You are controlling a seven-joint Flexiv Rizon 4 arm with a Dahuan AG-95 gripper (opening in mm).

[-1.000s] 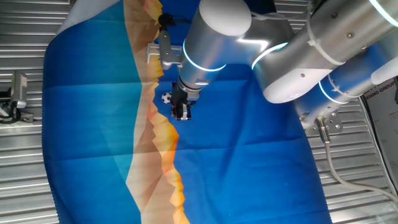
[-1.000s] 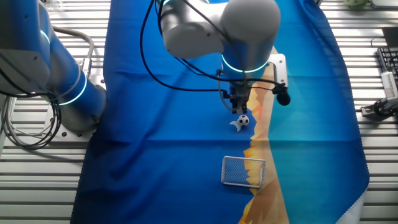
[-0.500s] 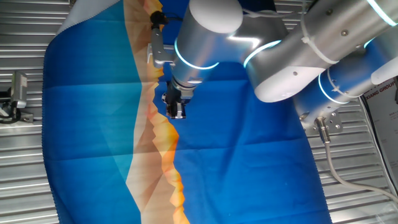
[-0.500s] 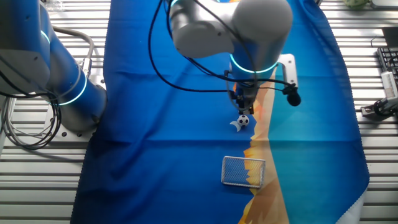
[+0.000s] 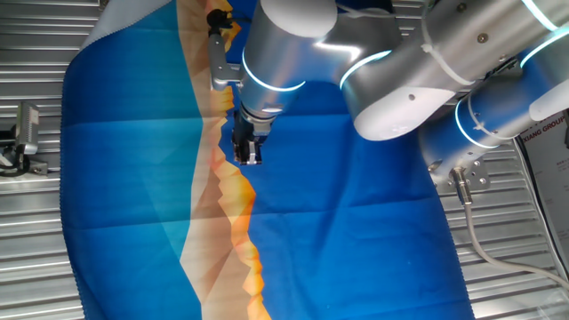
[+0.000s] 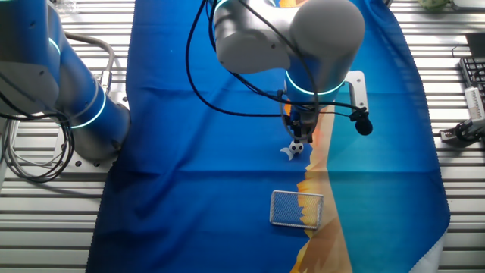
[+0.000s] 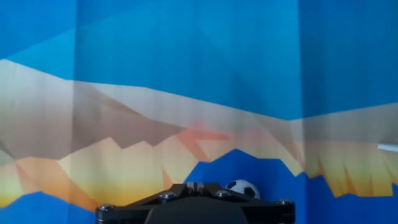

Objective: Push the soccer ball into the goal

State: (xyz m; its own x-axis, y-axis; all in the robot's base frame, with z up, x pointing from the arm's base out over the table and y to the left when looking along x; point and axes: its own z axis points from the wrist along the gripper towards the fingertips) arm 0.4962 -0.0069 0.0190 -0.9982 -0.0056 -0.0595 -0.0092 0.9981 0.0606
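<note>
Hand view shows us the soccer ball [image 7: 243, 188] low in the frame, peeking just above the dark housing of our gripper [image 7: 194, 205], with the printed blue and orange cloth [image 7: 186, 74] spread beyond it. Our fingertips are visible there, closed together, and in both fixed views they appear only as a dark, narrow tip; nothing is held between them.

From the other fixed view, we see the gripper [image 6: 299, 135] pointing straight down with its tip just above and beside the soccer ball [image 6: 298, 148], which sits on the cloth right next to a white printed crescent [image 6: 288, 152]. The goal [image 6: 297, 209] stands further toward the near edge of the desk, clearly apart from the ball, its mesh frame straddling the line where blue meets orange. In one fixed view the gripper [image 5: 246, 149] hides the ball.

We judge the ball to be very light, hard and free-rolling, so it will dart off at the slightest touch, and the creases in the soft cloth may turn it aside. We would not grip it. We would put the fingertips against the side facing away from the goal, low and centred, and press gently so it rolls straight into the net.
</note>
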